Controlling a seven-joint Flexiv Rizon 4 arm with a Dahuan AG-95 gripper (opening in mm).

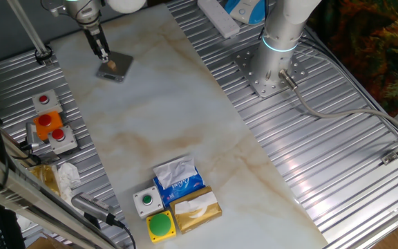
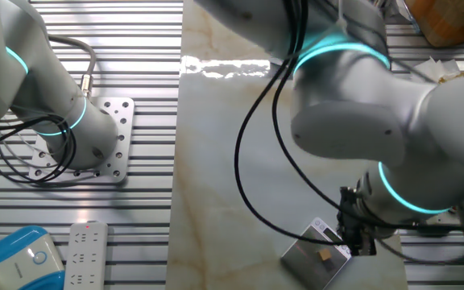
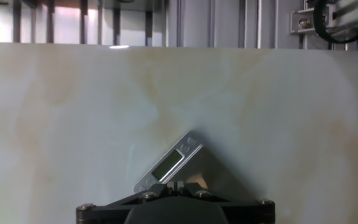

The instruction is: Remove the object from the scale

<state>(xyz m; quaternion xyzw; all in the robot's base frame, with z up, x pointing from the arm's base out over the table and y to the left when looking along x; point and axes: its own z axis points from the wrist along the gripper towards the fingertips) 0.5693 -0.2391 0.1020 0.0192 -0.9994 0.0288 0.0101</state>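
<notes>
The scale [image 1: 114, 68] is a small grey square plate at the far left of the marble board. It also shows in the other fixed view [image 2: 312, 258] and in the hand view [image 3: 179, 163], display strip turned toward the upper left. The object [image 1: 114, 65], a tiny tan nugget, lies on the plate and also shows in the other fixed view [image 2: 326, 254]. My gripper [image 1: 103, 57] hangs just above the plate's edge, beside the nugget and not holding it. Its jaws stand together, empty, in the hand view [image 3: 178, 185] and the other fixed view [image 2: 359, 244].
A tissue box [image 1: 197, 211] with a blue tissue pack [image 1: 179, 181] and green button boxes [image 1: 160, 225] stand at the board's near end. Red and orange button boxes [image 1: 49, 128] sit on the left ribbed surface. The arm's base [image 1: 271, 69] is bolted at right.
</notes>
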